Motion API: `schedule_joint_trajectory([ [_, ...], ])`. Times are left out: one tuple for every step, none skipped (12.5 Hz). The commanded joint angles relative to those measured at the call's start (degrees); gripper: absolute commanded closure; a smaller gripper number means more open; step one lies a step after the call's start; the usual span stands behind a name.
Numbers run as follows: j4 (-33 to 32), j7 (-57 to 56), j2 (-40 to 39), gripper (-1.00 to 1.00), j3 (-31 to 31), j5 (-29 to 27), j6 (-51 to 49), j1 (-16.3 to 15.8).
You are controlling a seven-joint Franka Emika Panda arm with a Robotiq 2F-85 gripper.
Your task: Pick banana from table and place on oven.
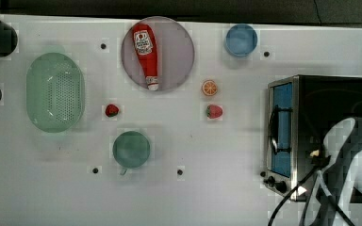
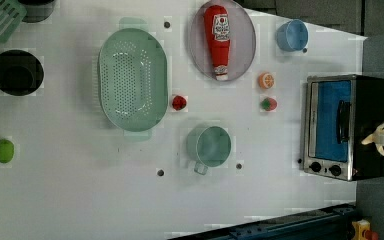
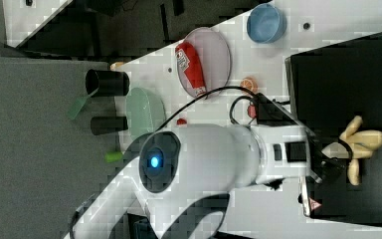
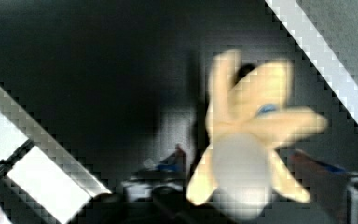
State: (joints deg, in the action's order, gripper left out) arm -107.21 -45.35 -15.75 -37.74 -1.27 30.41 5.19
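Observation:
The banana (image 3: 362, 143), pale yellow with its peel splayed open, lies on the oven's black top (image 3: 343, 74) near the right view's right. My gripper (image 3: 334, 155) sits over its white end, open, with the fingers (image 4: 310, 165) standing clear on either side of the fruit (image 4: 249, 140). In the top view the white arm covers most of the banana (image 1: 315, 153) above the oven (image 1: 332, 101). The left view has the banana (image 2: 380, 138) at the oven's (image 2: 372, 100) right edge. The white table (image 1: 193, 197) lies beyond.
On the table are a plate with a ketchup bottle (image 1: 146, 54), a blue cup (image 1: 241, 40), an orange half (image 1: 209, 88), two strawberries (image 1: 214, 111), a green mug (image 1: 131, 149) and a green colander (image 1: 55, 92). Black cables (image 1: 301, 188) trail beside the oven front.

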Motion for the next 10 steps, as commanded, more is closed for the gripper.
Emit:
schedule_joint_trajectory([
  [2.75, -4.01, 2.83, -0.99, 1.70, -0.92, -0.25, -2.16],
  [3.17, -4.03, 3.39, -1.00, 1.74, -0.51, -0.50, -2.51],
  [4.11, -3.95, 4.25, -1.00, 1.75, 0.77, -1.46, -2.86],
  [5.45, -3.76, 5.52, -1.00, 1.88, 1.93, -3.36, -3.38],
  [7.19, -3.10, 7.05, -1.00, 2.13, 3.30, -5.99, -4.01],
  [9.06, -1.50, 8.64, -1.00, 2.37, 4.97, -9.12, -4.74],
  [10.93, 0.32, 10.34, -1.00, 2.82, 6.57, -12.76, -5.50],
  [12.69, 2.39, 12.06, -1.00, 3.55, 7.89, -16.51, -6.24],
  [13.91, 4.92, 13.74, -1.00, 4.69, 8.85, -20.82, -6.91],
  [14.50, 8.96, 15.40, -1.00, 6.36, 9.00, -25.51, -7.51],
])
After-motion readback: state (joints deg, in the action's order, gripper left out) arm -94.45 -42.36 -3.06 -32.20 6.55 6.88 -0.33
